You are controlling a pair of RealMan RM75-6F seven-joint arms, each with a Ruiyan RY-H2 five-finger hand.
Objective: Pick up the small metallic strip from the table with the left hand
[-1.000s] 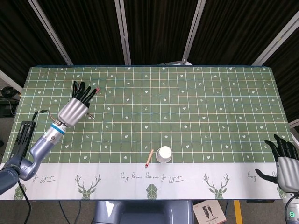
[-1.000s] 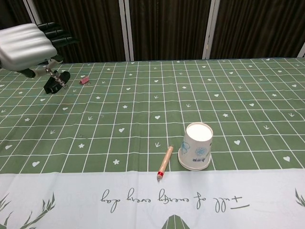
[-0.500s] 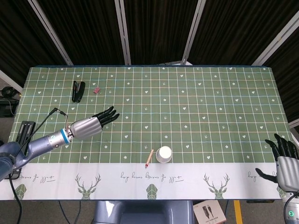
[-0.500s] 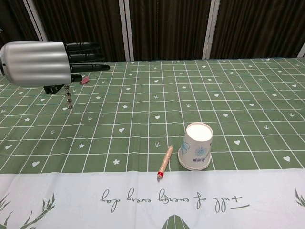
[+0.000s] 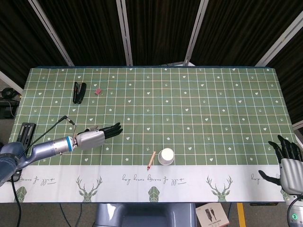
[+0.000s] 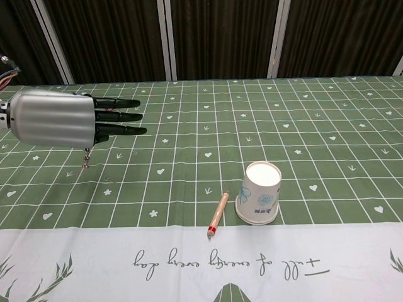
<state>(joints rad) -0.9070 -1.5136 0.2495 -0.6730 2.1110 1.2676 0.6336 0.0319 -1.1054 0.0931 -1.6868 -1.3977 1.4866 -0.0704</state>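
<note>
The left hand (image 5: 97, 135) had come nearer the table's front edge than half a second before, dark fingers (image 6: 119, 116) extended flat. A thin metallic strip (image 6: 85, 158) hung upright beneath its silver palm, not held. The right hand (image 5: 289, 163) rested loosely spread, empty.

Cursive writing on the tablecloth's white border (image 6: 189, 264) is legible.
</note>
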